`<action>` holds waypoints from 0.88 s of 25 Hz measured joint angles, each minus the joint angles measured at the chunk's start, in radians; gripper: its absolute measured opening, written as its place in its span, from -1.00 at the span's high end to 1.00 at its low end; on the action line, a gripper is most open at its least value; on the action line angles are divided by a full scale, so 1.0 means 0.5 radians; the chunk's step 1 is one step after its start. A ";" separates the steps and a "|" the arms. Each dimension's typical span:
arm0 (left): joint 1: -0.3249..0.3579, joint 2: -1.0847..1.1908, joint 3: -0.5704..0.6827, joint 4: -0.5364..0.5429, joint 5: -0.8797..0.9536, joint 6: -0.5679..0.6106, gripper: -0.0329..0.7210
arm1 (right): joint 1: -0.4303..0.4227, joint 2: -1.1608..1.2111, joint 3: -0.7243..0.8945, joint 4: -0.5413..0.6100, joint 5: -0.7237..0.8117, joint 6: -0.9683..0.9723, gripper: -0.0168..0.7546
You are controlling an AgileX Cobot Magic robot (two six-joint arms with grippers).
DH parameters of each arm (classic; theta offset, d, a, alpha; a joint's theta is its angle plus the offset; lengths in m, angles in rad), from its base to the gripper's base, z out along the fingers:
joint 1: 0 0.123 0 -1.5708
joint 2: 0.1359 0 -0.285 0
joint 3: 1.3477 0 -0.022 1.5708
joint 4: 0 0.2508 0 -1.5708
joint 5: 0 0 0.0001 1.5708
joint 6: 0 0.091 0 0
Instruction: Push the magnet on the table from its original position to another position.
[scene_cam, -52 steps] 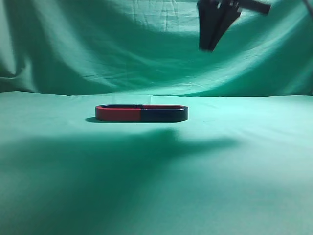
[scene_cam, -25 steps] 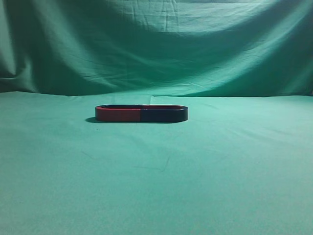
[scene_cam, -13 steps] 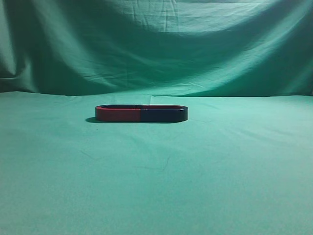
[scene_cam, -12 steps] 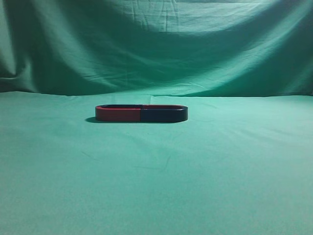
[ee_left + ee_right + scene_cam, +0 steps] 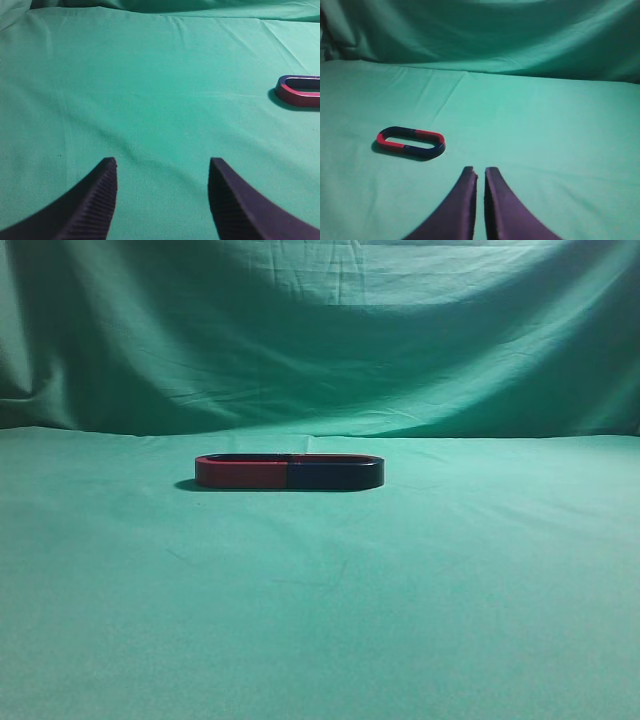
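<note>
The magnet (image 5: 289, 472) is a flat oval ring, half red and half dark blue, lying on the green cloth. In the exterior view it sits left of centre, red half on the left; neither gripper shows there. In the left wrist view its red end (image 5: 299, 91) lies at the right edge, far from my left gripper (image 5: 162, 165), which is open and empty. In the right wrist view the magnet (image 5: 410, 142) lies ahead and to the left of my right gripper (image 5: 480, 173), whose fingers are shut with only a thin slit, holding nothing.
A green cloth (image 5: 450, 590) covers the table and rises as a draped backdrop (image 5: 330, 340) behind it. No other object shows in any view.
About two seconds ago a dark gripper hung at the top right of the exterior view; it has since left that view. The magnet has not moved.
</note>
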 joint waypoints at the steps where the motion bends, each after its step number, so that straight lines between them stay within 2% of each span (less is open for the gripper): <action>1: 0.000 0.000 0.000 0.000 0.000 0.000 -0.07 | -0.018 -0.036 0.101 0.000 -0.101 -0.004 0.96; 7: 0.000 0.000 0.000 0.000 0.000 0.000 -0.07 | -0.353 -0.300 0.706 0.000 -0.600 -0.006 0.96; 11: 0.000 0.000 0.000 0.000 0.000 0.000 -0.07 | -0.510 -0.450 1.022 0.000 -0.753 -0.006 0.96; 15: 0.000 0.000 0.000 0.000 0.000 0.000 -0.07 | -0.571 -0.461 1.210 0.000 -0.793 -0.006 0.96; 22: 0.000 0.000 0.000 0.000 0.000 0.000 -0.07 | -0.573 -0.465 1.229 0.004 -0.755 -0.006 0.96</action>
